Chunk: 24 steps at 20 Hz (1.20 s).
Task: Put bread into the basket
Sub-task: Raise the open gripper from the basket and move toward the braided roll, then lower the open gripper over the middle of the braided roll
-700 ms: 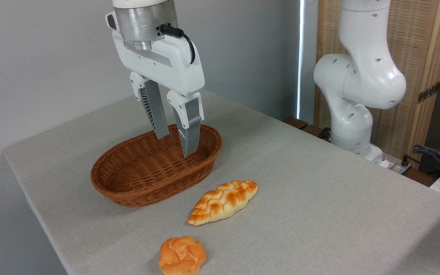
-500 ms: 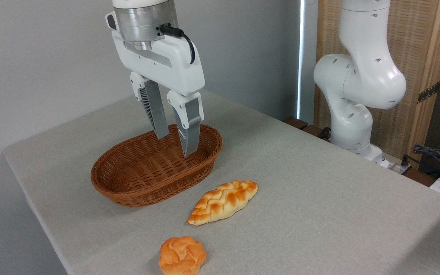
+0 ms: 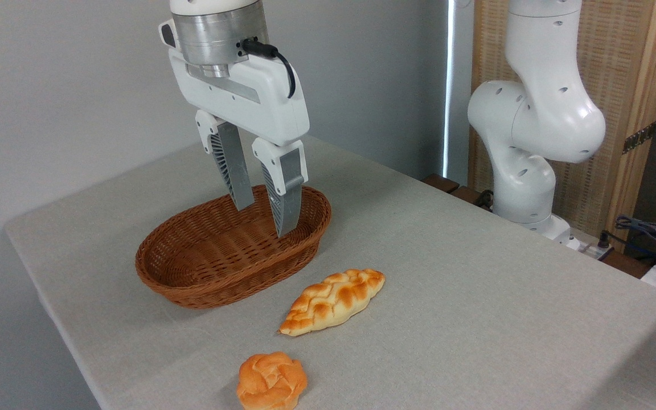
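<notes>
Jaws shifted slightly right, bread (image 3: 333,301) below-right.

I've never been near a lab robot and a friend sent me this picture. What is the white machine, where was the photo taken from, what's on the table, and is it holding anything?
The white machine is a robot arm standing at the far right edge of the table. It reaches up out of the picture and comes back down at the top left, ending in its gripper, a hand with two grey fingers. The photo comes from one fixed camera looking down across the table from the front. On the grey cloth sit a brown wicker basket, a long braided bread just right of it, and a small round bun nearest the camera. The gripper hangs open in front of the basket's far end and holds nothing; the basket looks empty.
</notes>
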Available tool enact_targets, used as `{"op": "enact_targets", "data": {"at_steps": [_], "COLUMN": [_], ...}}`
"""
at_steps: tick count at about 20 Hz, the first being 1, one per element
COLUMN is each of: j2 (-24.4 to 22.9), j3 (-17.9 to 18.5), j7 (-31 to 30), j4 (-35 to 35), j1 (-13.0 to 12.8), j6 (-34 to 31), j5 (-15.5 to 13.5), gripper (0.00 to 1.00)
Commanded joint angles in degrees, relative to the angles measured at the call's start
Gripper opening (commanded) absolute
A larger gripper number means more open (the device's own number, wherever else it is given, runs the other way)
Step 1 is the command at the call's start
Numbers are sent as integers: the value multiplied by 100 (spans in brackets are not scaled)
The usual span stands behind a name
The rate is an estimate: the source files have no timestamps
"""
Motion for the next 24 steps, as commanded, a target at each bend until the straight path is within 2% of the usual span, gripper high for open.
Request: {"op": "enact_targets", "data": {"at_steps": [1, 6, 14, 21, 24], "j2": [-45, -220, -1178, -1934, -1944], "j3": [81, 81, 81, 81, 81], "j7": [107, 107, 169, 222, 265], "j4": [41, -178, -1636, -3288, -3781], "j1": [-37, -28, -37, -37, -46], "j6": [-118, -75, 382, 1339, 1858], "j5": [-25, -87, -78, -43, 10], "gripper": [100, 100, 100, 100, 100]}}
